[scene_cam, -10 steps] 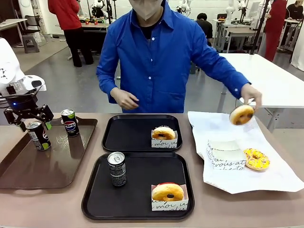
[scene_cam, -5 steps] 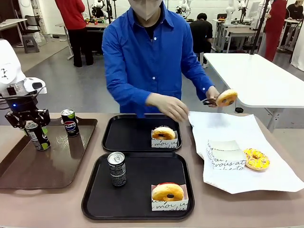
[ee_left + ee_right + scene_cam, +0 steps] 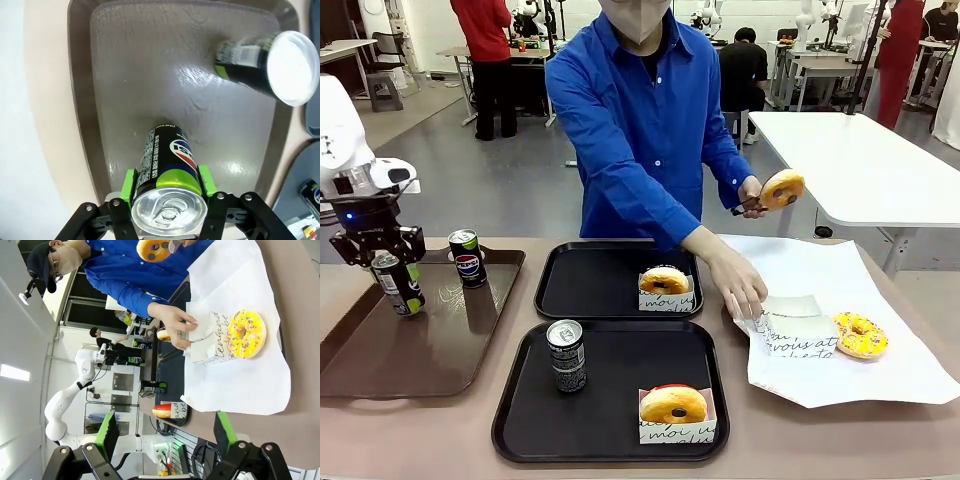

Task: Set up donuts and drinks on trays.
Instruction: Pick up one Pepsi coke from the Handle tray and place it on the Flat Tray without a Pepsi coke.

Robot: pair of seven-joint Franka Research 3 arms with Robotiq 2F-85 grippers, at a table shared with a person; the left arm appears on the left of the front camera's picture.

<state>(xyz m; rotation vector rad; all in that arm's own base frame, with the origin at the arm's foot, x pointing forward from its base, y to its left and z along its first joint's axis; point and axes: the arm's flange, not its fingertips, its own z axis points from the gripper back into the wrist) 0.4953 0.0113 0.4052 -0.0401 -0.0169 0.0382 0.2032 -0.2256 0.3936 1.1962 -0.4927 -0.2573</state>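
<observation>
Left gripper (image 3: 168, 182) pads clamp the upright can (image 3: 165, 155) — canless far tray (image 3: 590, 285) sits to its right; right gripper (image 3: 166, 432) gapes empty.

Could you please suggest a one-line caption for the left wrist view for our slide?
Left gripper with jaws closed on a drink can over the brown tray, a second can nearby.

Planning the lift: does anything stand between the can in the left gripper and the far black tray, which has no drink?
Yes. The second can stands upright on the brown tray, roughly between the gripped can and the far black tray. The brown tray's raised rim also crosses that line; a lift would likely clear both.
</observation>
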